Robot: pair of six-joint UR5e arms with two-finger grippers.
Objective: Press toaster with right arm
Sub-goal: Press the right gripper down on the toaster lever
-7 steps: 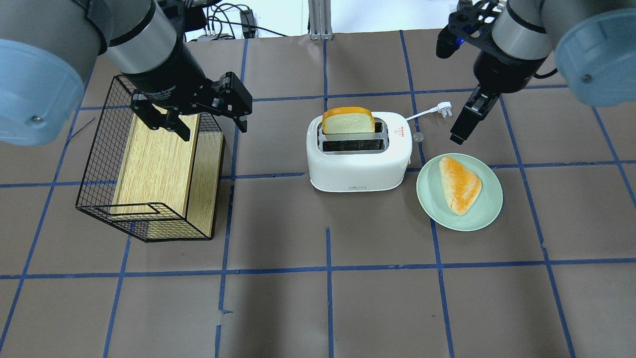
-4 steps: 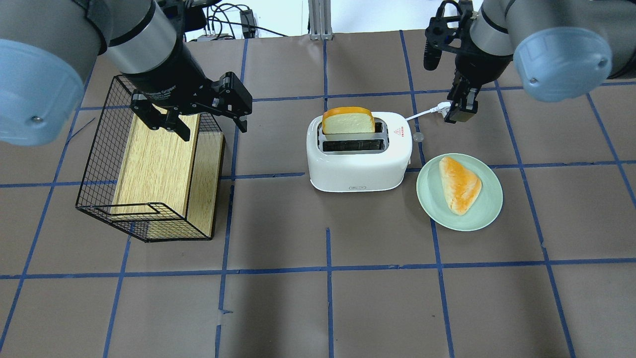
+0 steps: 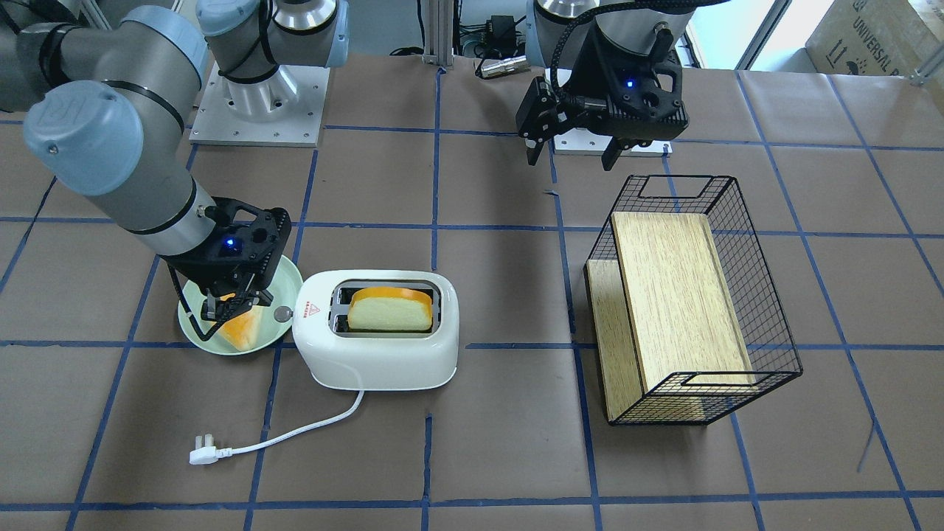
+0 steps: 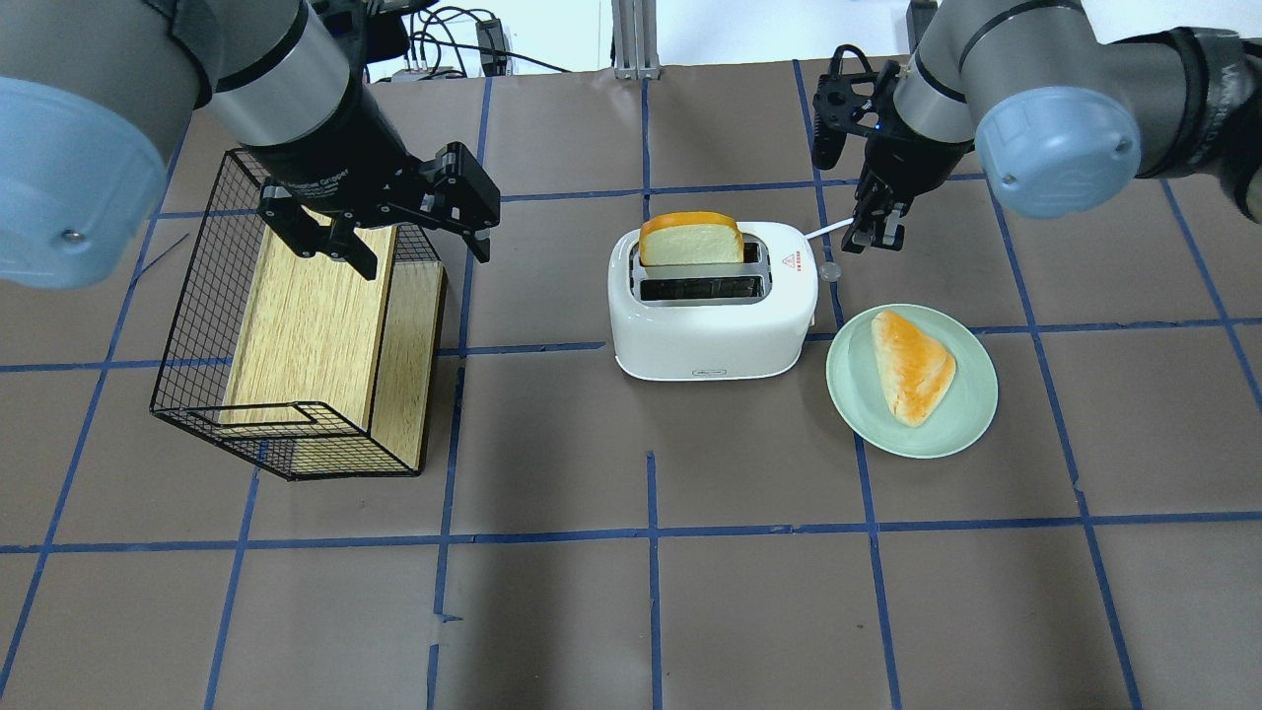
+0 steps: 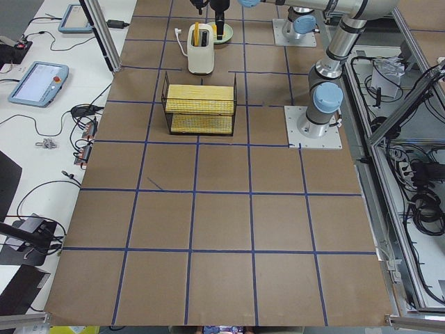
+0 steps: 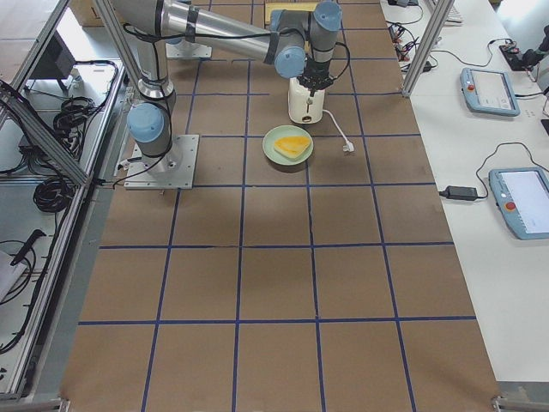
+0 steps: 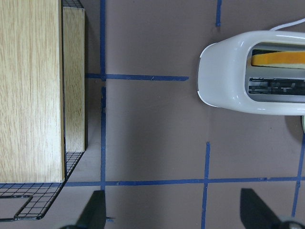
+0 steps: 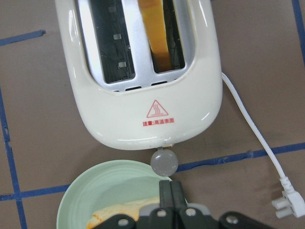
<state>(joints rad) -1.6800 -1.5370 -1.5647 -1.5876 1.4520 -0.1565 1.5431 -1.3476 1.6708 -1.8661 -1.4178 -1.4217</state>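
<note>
The white two-slot toaster (image 4: 712,316) stands mid-table with a bread slice (image 4: 690,242) upright in its far slot. Its grey round knob (image 4: 830,270) sticks out of the end with the red triangle sticker. The white cord (image 3: 295,431) runs to a loose plug (image 3: 200,451). My right gripper (image 4: 860,245) is shut and empty, hovering just beyond the knob end. In the right wrist view its fingertips (image 8: 170,193) are pressed together just short of the knob (image 8: 164,161). My left gripper (image 4: 394,247) is open and empty, above the wire basket.
A pale green plate (image 4: 971,404) holding a triangular bread piece (image 4: 912,365) sits right beside the toaster's knob end, under my right gripper in the front view (image 3: 225,304). A black wire basket (image 4: 197,325) with a wooden board inside stands on the left.
My right arm has swung left and in toward the toaster, bringing its shut gripper from beyond the plug to near the knob end. The left arm has not moved.
</note>
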